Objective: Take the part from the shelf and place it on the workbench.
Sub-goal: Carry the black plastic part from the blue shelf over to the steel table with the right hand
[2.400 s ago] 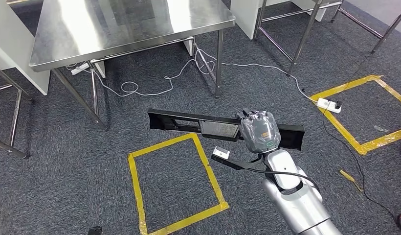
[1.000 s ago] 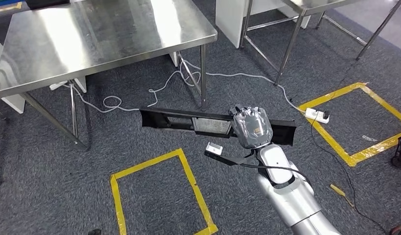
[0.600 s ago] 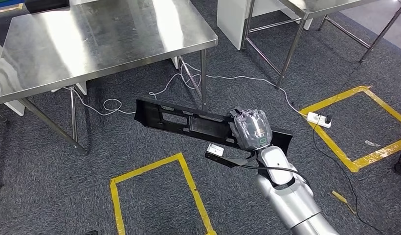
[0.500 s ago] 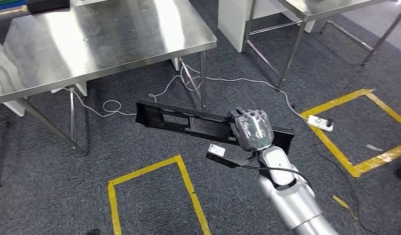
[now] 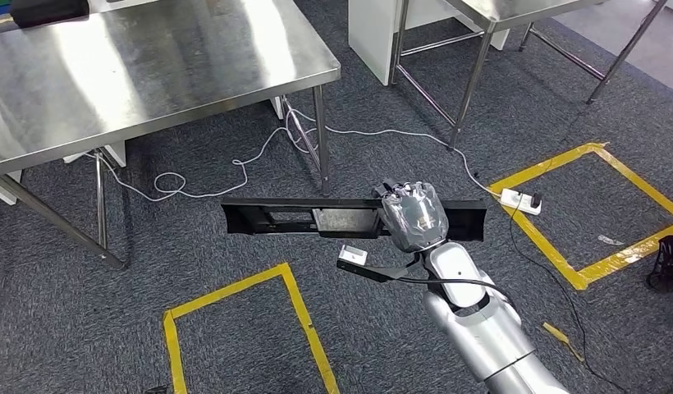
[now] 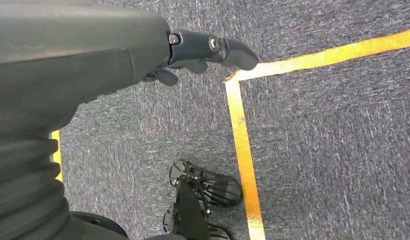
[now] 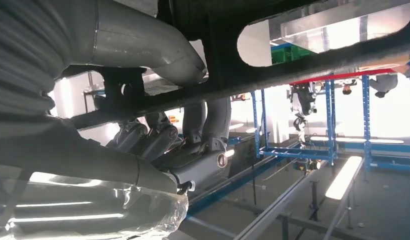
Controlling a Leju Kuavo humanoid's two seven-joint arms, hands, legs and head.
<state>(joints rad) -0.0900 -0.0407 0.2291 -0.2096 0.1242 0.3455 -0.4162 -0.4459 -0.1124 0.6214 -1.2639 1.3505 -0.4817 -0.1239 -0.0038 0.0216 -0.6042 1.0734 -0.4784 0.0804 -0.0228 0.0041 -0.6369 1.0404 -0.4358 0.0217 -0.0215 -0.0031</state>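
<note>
The part is a long black plastic panel (image 5: 300, 218) with cut-outs, carried level over the carpet. My right hand (image 5: 413, 217) grips it right of its middle, palm down, fingers wrapped over its far edge. The right wrist view looks along the panel's (image 7: 313, 60) underside, with my right hand's (image 7: 158, 145) fingers curled around the bar. The steel workbench (image 5: 153, 57) stands ahead at the upper left; the panel's left half hangs in front of the bench's near right leg. My left hand (image 6: 143, 55) hangs beside my body over the carpet, its fingers open and holding nothing.
A second steel table (image 5: 481, 16) stands at the upper right. White cables (image 5: 259, 156) trail on the carpet under the workbench, and a power strip (image 5: 514, 199) lies right of the panel. Yellow tape squares (image 5: 235, 328) (image 5: 596, 205) mark the floor.
The camera has moved nearer the workbench. The panel, tilted with its left end raised half a second ago, has come back level in my right hand.
</note>
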